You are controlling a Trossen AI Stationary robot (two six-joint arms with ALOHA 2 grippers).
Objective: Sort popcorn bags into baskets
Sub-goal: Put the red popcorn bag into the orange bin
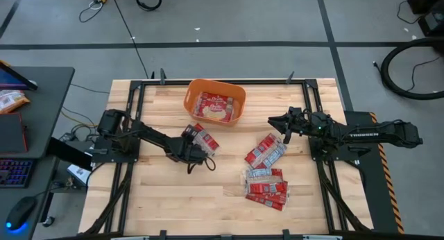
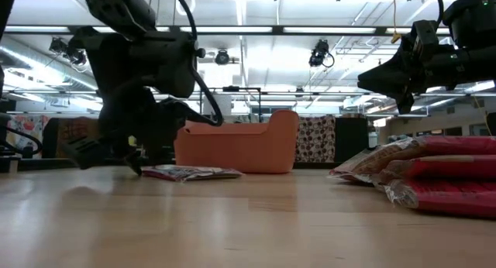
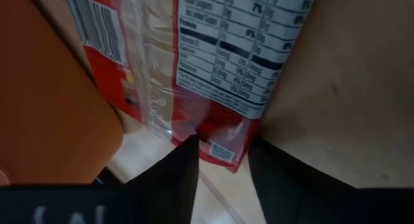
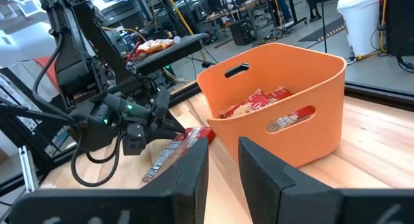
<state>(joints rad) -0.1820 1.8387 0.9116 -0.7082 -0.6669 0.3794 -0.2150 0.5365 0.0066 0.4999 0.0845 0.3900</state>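
Note:
One red popcorn bag (image 1: pixel 206 138) lies just near of the orange basket (image 1: pixel 215 101), nutrition label up in the left wrist view. My left gripper (image 1: pixel 192 150) is at its near-left end, closing on it. Other bags lie inside the basket (image 4: pixel 278 101). Several more bags lie in a pile (image 1: pixel 265 169) on the table's right half, seen in the low view as a stack (image 2: pixel 434 175). My right gripper (image 1: pixel 276 122) hovers above the table, far of that pile, open with a narrow gap and holding nothing. My left gripper has the bag's red end corner (image 3: pixel 223 149) between its two fingers (image 3: pixel 184 175). It comes slanting down from the table's left. The bag (image 2: pixel 190 173) lies flat on the table beyond the fingers, beside the basket wall (image 3: pixel 45 101).
The orange basket (image 2: pixel 240 148) stands at the table's far middle. The pile of bags takes up the near right. Bare wood lies at the near middle and near left. Black frame rails run along the table's edges.

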